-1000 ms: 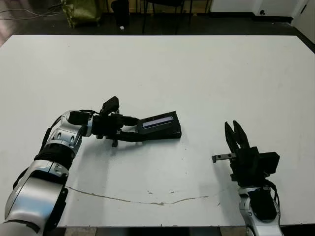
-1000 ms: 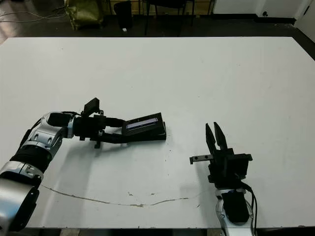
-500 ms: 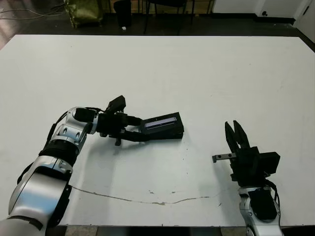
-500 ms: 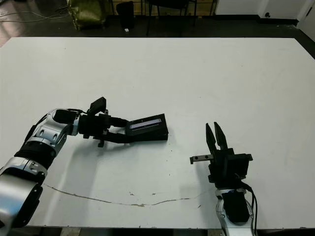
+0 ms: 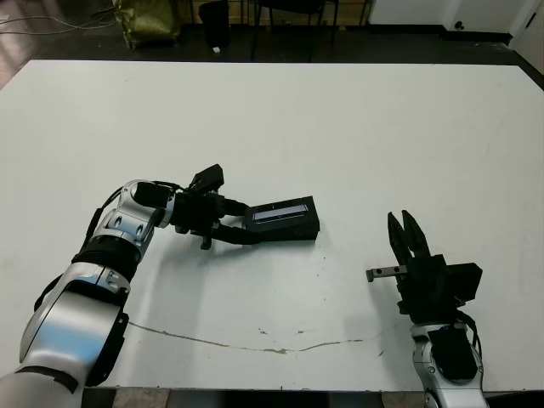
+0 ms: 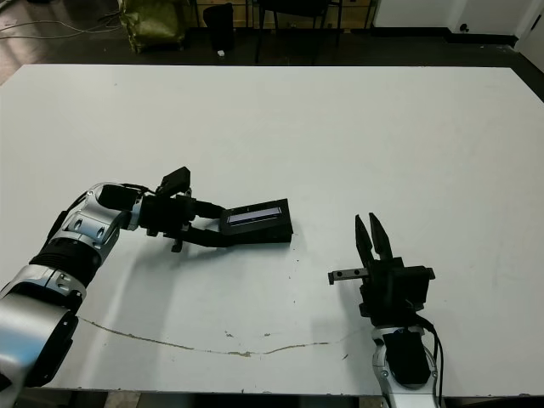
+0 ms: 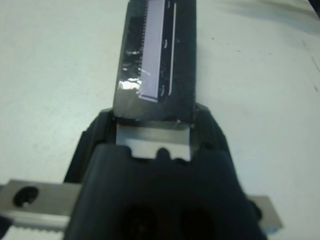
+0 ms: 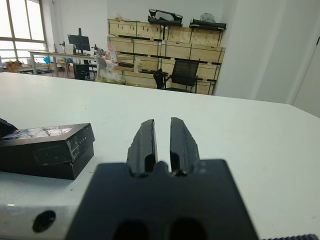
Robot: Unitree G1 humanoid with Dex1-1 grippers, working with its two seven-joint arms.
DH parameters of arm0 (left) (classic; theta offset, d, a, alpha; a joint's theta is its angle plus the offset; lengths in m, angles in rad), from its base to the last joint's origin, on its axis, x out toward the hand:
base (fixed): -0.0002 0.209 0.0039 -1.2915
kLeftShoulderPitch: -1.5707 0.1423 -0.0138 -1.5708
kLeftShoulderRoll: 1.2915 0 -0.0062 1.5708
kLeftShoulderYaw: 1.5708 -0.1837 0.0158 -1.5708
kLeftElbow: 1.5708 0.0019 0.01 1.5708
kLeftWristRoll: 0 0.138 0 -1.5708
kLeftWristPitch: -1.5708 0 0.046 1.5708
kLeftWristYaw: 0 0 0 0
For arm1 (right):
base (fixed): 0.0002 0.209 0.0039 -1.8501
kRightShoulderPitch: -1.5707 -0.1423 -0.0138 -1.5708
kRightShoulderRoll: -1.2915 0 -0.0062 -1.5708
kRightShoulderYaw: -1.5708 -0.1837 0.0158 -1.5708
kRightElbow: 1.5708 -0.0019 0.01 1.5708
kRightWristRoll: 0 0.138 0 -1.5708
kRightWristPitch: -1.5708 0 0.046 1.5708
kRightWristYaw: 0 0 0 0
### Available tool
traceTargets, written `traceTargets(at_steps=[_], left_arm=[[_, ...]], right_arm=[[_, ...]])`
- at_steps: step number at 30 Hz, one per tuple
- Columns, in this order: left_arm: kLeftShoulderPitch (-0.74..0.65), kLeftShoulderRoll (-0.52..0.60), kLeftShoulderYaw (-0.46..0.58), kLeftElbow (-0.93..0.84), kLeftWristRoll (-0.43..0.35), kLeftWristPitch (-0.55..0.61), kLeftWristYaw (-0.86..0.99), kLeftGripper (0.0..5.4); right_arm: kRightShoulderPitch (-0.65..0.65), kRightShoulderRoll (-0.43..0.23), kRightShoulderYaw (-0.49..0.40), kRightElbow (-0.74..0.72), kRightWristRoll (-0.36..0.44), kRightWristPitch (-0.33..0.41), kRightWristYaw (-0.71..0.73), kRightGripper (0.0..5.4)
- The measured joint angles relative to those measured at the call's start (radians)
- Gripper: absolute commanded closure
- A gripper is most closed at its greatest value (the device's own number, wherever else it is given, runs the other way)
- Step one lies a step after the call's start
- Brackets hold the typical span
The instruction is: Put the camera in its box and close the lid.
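The black box (image 5: 293, 231) lies in the middle of the white table, and the lid (image 5: 285, 212) with its silvery stripe rests on top of it. My left gripper (image 5: 252, 224) is shut on the box's left end, one finger on each long side. In the left wrist view the lid (image 7: 165, 65) runs away from the fingers (image 7: 207, 135), and a strip of the white table (image 7: 150, 142) shows between them. The camera is hidden. My right gripper (image 5: 399, 214) is held about level near the table's front right, shut on nothing, well apart from the box (image 8: 45, 162).
A thin brownish crack line (image 5: 255, 344) runs across the table (image 5: 340, 119) near its front edge. Chairs and a bag stand on the dark floor beyond the far edge. Wooden crates (image 8: 165, 47) and desks show far off in the right wrist view.
My left arm has stretched forward and slid the box and lid a little to the right. The lid now lies flatter on the box. The right gripper has not moved.
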Motion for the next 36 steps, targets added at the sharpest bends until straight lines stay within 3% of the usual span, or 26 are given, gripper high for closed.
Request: traceTargets(at_steps=[20,36], left_arm=[[-0.013,0.001,-0.009,-0.048,0.044,0.041,-0.002,3.48],[-0.010,-0.021,0.050,0.083,0.043,-0.107,0.010,3.48]], right_arm=[[0.005,0.001,0.007,0.003,0.003,-0.003,-0.002,5.40],[0.008,0.000,0.011,0.012,0.003,0.001,0.006,5.40]])
